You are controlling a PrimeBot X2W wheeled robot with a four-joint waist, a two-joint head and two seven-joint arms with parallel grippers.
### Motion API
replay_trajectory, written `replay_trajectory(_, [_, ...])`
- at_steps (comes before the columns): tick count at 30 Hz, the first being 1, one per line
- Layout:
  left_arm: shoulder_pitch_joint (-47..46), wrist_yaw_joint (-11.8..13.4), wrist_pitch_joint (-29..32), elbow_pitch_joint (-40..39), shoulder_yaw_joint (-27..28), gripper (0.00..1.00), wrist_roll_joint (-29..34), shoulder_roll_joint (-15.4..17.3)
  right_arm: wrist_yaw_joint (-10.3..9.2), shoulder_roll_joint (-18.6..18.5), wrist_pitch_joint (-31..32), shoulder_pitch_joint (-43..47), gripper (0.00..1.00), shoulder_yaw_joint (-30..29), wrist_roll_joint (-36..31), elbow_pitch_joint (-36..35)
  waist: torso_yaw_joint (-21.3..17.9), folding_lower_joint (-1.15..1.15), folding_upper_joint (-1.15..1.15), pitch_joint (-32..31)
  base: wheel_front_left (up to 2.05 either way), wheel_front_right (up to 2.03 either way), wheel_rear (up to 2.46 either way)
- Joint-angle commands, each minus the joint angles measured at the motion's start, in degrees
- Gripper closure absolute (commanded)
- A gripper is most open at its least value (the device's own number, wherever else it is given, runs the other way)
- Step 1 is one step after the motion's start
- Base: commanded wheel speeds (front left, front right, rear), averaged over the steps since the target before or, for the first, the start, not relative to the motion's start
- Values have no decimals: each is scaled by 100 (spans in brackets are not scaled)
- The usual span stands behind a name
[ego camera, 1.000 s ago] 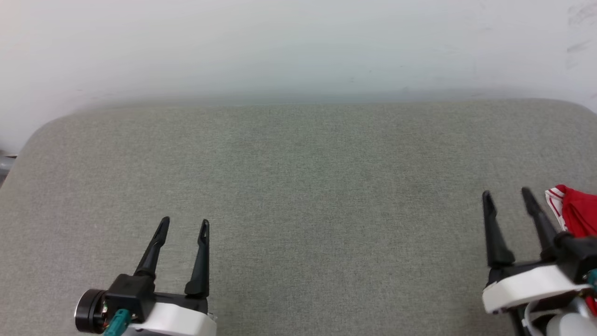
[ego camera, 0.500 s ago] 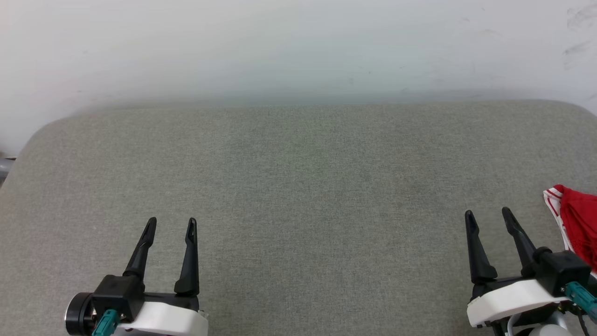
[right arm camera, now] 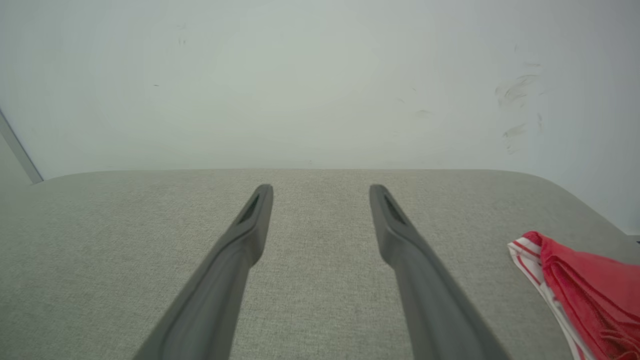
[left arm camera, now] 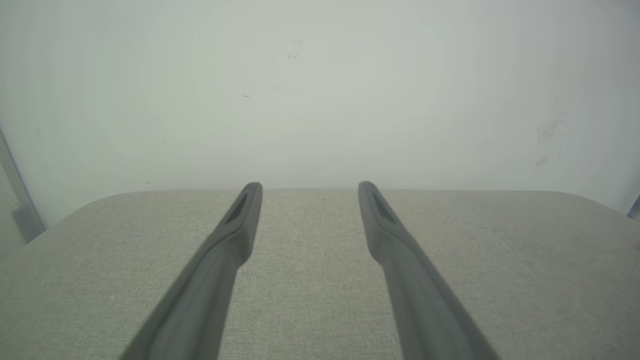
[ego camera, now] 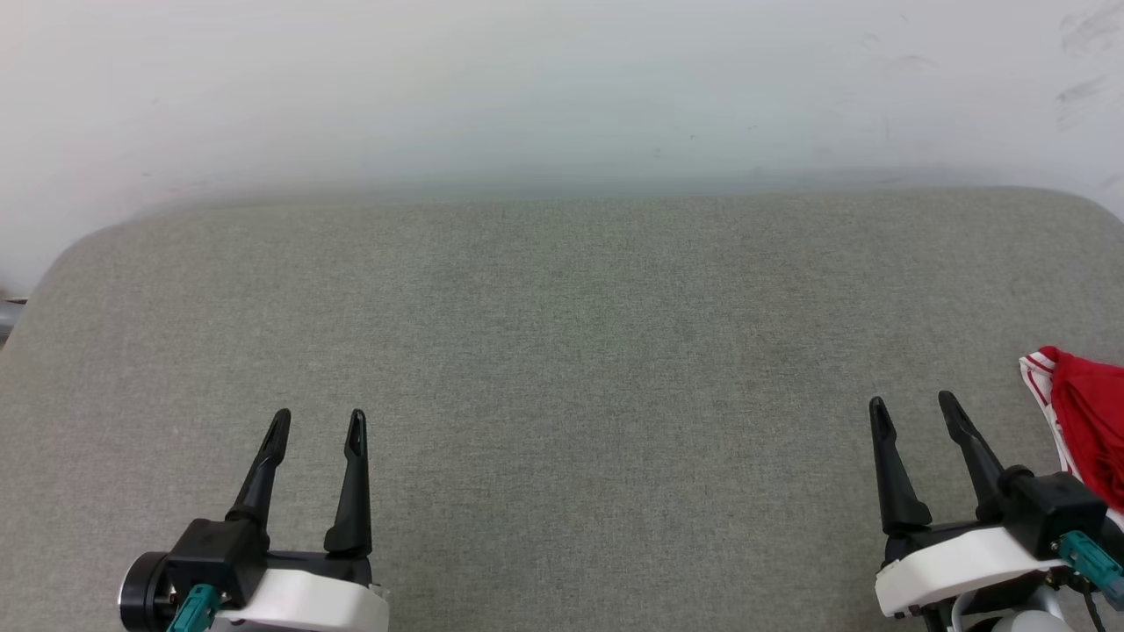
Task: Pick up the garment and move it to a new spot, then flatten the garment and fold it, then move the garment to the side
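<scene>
Garment (ego camera: 1084, 421) is your target, and a sweep from left to right shows where you stand. At 7 o'clock in the head view, your left gripper (ego camera: 318, 414) hovers over the pad with its 2 long dark tapered fingers parted a moderate way and nothing between them. The grey pad (ego camera: 562, 333) through the middle is flat, woven and matte, with rounded far corners against a pale, scuffed wall (ego camera: 562, 88). At 5 o'clock, your right gripper (ego camera: 911, 399) is equally parted and empty. Just beside it, toward 3 o'clock, the garment lies bunched at the pad's right edge: soft red cloth in limp folds with a white-and-red striped border, partly cut off by the frame, so I cannot tell whether it is folded. I judge you are either before the first pickup or finished. If before, swing right, pinch a thick ridge and lift it clear.
</scene>
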Motion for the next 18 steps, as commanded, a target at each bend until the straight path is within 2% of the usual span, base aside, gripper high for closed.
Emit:
replay_trajectory(1, [60, -33, -13, -8, 34, 0, 19, -15, -6, 28, -4, -62, 0, 9, 33, -10, -1, 0, 0, 6, 0, 0, 0])
replay_trajectory(6, [27, -56, -13, -130, 87, 0, -77, -25, -6, 27, -18, -82, 0, -23, -8, -44, 2, 0, 0, 56, 0, 0, 0])
replay_trajectory(7, [2, -42, 0, -93, 73, 100, -70, -14, 1, 0, -6, -8, 100, -24, 18, -8, 2, 1, 0, 50, 0, 0, 0])
replay_trajectory(10, [70, -41, 9, 77, 65, 100, -91, -21, 2, 1, 9, 64, 100, -25, 44, 158, 2, 1, 0, 50, 0, 0, 0])
replay_trajectory(18, [-21, -55, 202, 209, 95, 100, -931, -8, 2, 3, 214, -4, 100, -77, 879, 218, 9, 1, 0, 39, 0, 0, 0])
